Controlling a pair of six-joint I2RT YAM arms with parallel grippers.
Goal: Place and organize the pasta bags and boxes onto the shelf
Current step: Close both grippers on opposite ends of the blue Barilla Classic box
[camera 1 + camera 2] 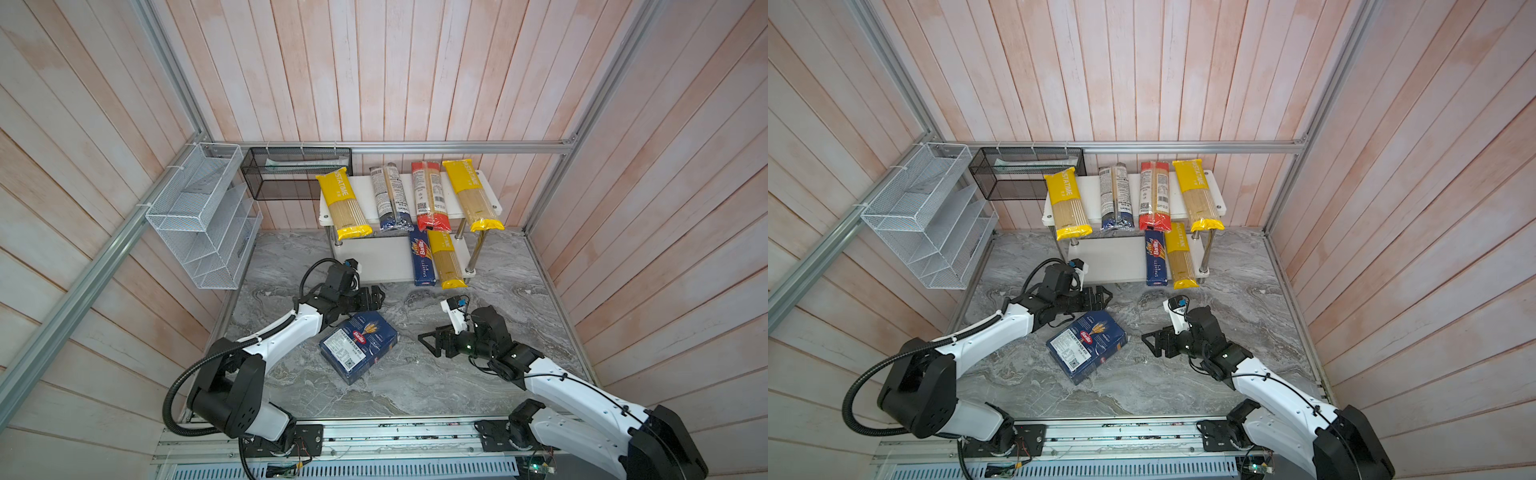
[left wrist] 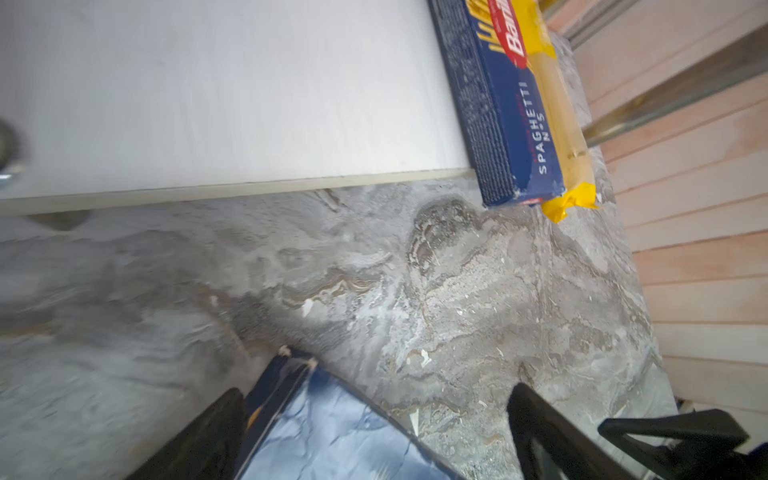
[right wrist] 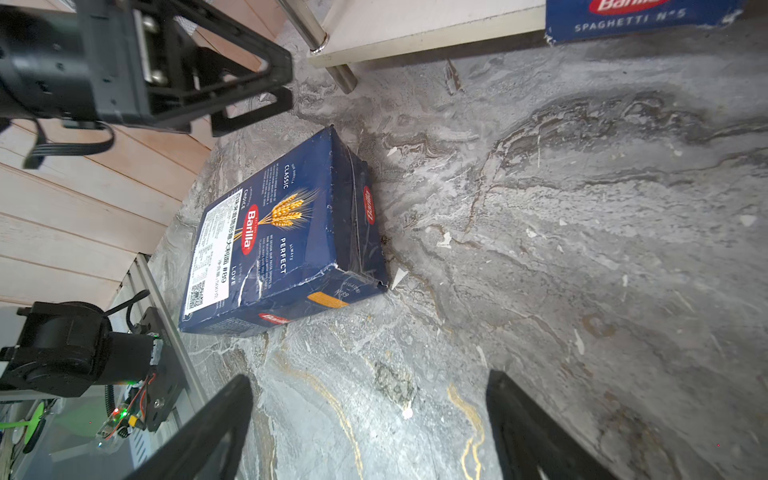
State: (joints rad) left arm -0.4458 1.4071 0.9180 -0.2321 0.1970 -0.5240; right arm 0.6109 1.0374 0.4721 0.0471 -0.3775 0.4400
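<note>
I find one item outstanding: the wide Barilla box [image 1: 358,346] lies flat on the marble tabletop [image 1: 419,386], skewed to the shelf [image 1: 362,192] and well short of it. The left gripper [image 1: 379,296] hangs at the box's far corner, jaws spread, pinching nothing. The right gripper [image 1: 428,345] faces the box from the right, apart from it, jaws likewise spread and empty. The top board carries a row of four bags [image 1: 390,199]. On the lower board [image 1: 374,257] the narrow spaghetti box [image 1: 423,259] and a yellow bag [image 1: 446,262] fill the right end, and the left end is bare. In my judgement the box is too broad to pinch across its face, so I would take it across its thickness, centred on one edge. I would then lift it over the board's front lip and slide it flat into the bare left end, square to the spaghetti box. Risk: its dented corner may crumple and let it swing.
</note>
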